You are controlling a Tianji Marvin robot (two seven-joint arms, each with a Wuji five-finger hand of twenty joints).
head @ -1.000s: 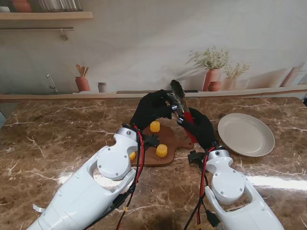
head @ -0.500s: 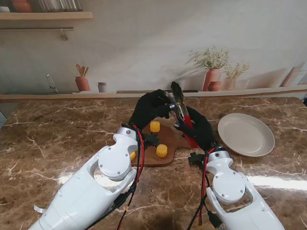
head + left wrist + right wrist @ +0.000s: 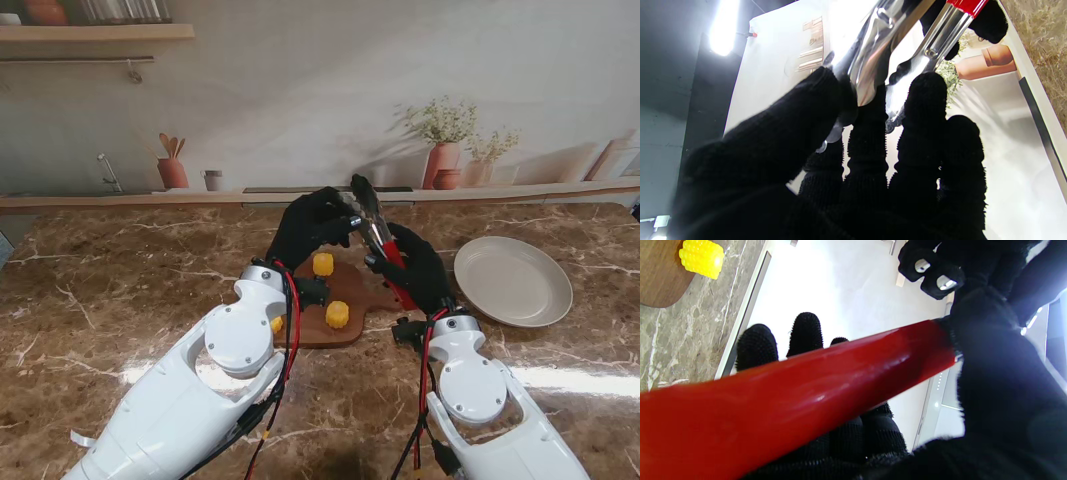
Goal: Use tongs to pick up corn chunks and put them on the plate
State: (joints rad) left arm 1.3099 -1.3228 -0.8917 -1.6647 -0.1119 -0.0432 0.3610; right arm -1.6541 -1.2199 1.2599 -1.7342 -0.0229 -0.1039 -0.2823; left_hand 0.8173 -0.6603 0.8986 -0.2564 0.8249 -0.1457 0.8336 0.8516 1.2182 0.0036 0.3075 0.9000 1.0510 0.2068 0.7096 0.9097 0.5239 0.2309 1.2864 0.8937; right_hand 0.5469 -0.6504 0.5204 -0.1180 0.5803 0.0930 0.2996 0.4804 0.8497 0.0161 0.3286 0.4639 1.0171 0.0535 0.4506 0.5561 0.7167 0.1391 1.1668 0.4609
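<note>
Red-handled metal tongs [image 3: 372,222] are held up over the wooden board [image 3: 355,290], tips pointing away from me. My right hand [image 3: 418,270] is shut on the red handle [image 3: 800,386]. My left hand [image 3: 310,228] is shut on the metal arms [image 3: 870,60], thumb on one side and fingers on the other. Two yellow corn chunks [image 3: 323,264] [image 3: 338,314] lie on the board, and a third [image 3: 276,324] shows beside my left wrist. The white plate [image 3: 512,280] sits to the right with nothing on it.
The marble counter [image 3: 120,290] ends at a low ledge along the backdrop wall [image 3: 300,195]. My left forearm [image 3: 200,390] covers the board's left edge. One corn chunk [image 3: 701,257] shows at the board's edge in the right wrist view.
The tongs and both hands have shifted slightly left, and the tong tips have dropped a little. The corn chunks and plate have not moved.
</note>
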